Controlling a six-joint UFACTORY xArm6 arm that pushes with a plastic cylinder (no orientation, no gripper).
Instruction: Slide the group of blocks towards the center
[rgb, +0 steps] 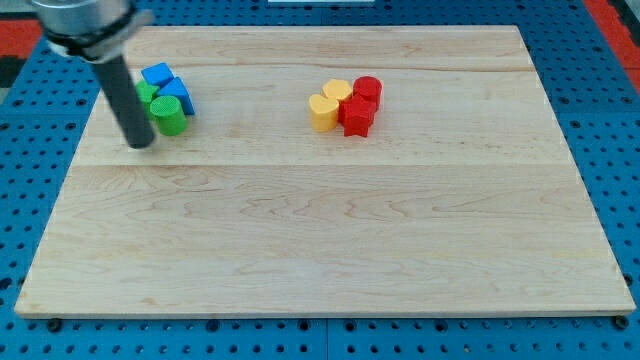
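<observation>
A tight group of blocks sits at the view's upper left: a blue block (157, 75), a blue block (178, 95), a green cylinder (169, 116) and a green block (146, 94) partly hidden behind my rod. My tip (140, 143) rests on the board just left of and below the green cylinder, close to it. A second group lies right of the top middle: a yellow heart-like block (322, 112), a yellow block (337, 91), a red cylinder (367, 89) and a red star-like block (357, 115).
The wooden board (320, 230) lies on a blue perforated surface (620, 150). The rod's grey mount (85, 25) hangs over the board's upper left corner.
</observation>
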